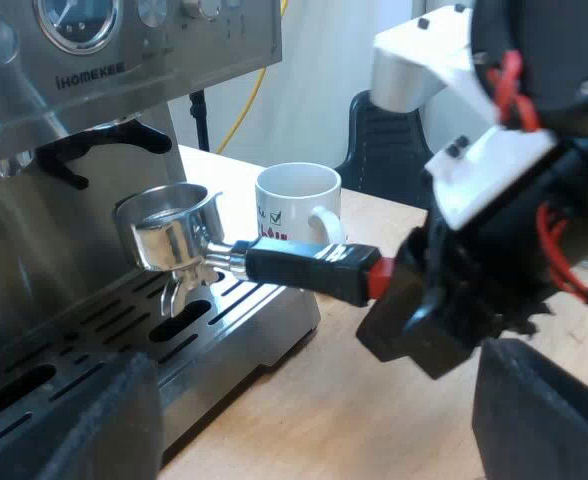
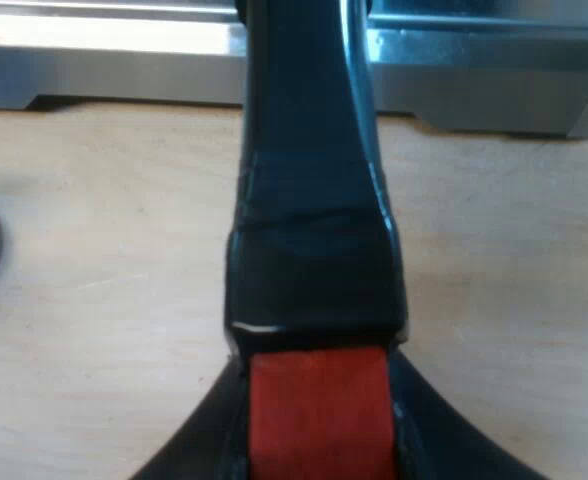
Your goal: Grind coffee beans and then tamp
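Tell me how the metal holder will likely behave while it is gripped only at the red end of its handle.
The metal holder probably feels front-heavy: most of its steel sits far from the right gripper, which is shut on the red end. So it may droop or twist. It looks stiff, and the glossy handle could slip.

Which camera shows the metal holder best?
The left wrist view. It shows the whole metal holder: shiny basket at the espresso machine's front, dark handle, and red end gripped by the right gripper. The right wrist view gives a close look at the handle and red end between that gripper's fingers.
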